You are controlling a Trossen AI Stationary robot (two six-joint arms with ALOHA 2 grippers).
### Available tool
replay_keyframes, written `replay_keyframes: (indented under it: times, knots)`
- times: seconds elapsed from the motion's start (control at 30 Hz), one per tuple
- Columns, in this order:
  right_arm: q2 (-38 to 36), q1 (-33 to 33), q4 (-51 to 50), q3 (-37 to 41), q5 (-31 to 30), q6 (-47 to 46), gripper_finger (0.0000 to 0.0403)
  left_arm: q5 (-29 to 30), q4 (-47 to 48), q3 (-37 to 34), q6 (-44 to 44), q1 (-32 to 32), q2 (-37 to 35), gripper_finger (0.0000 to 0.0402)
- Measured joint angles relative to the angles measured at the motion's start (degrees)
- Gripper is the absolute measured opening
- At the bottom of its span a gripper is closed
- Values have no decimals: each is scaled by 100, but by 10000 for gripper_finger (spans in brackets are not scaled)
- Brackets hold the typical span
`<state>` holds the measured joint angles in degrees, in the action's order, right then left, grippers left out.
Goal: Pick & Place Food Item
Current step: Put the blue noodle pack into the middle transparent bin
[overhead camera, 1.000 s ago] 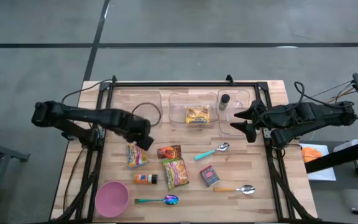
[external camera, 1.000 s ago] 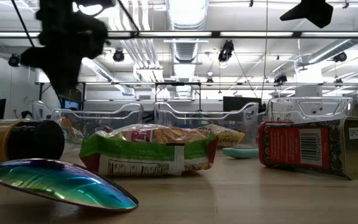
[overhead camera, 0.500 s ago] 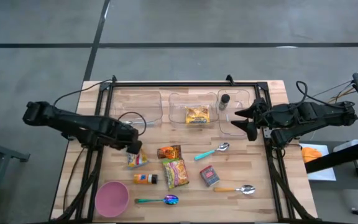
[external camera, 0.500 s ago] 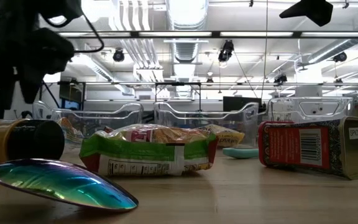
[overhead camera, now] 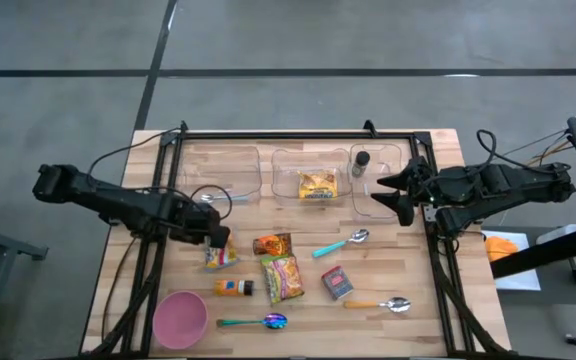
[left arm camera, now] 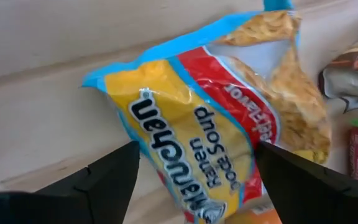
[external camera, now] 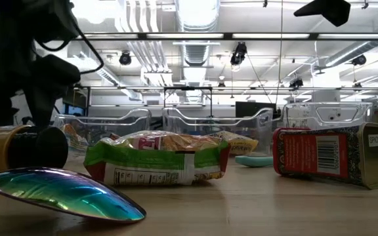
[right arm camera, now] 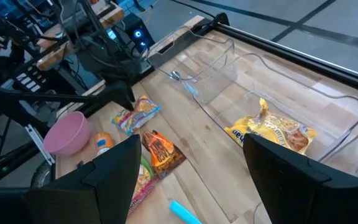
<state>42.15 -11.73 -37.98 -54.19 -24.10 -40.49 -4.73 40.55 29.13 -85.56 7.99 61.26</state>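
A yellow, blue and red ramen soup packet [overhead camera: 220, 254] lies flat on the wooden table left of centre. My left gripper [overhead camera: 218, 238] hangs just above it, pointing steeply down and open. In the left wrist view its two fingers stand on either side of the packet [left arm camera: 197, 124], and I see no touch. My right gripper [overhead camera: 396, 196] waits open, high over the right-hand clear bin [overhead camera: 386, 152], with nothing between its fingers [right arm camera: 191, 186].
Three clear bins line the far edge; the middle bin [overhead camera: 290, 160] holds a yellow packet [overhead camera: 317, 185]. Close to the ramen packet lie an orange-brown packet [overhead camera: 272, 244], a green packet [overhead camera: 282, 277] and an orange bottle [overhead camera: 235, 287]. A pink bowl [overhead camera: 180, 318], a red tin [overhead camera: 337, 283] and spoons lie nearer.
My left gripper has come down and a little toward the table's left edge, onto the ramen packet's place. Its wrist has rolled and its fingers have spread wider in the low view. The packet has stayed where it was.
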Motion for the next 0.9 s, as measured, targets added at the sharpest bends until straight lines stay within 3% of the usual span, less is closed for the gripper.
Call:
replay_keyframes:
  times: [0.2,0.3,0.7,0.9]
  knots:
    - [0,0,80,0,4,11,278,-23,-244,-172,73,0,-59,327]
    - [0,0,94,0,3,14,278,-37,-248,-174,189,0,-59,307]
    - [0,0,105,0,3,15,278,-131,-275,-168,266,0,-68,114]
    - [0,0,103,0,2,37,278,-136,-193,-75,271,0,-86,59]
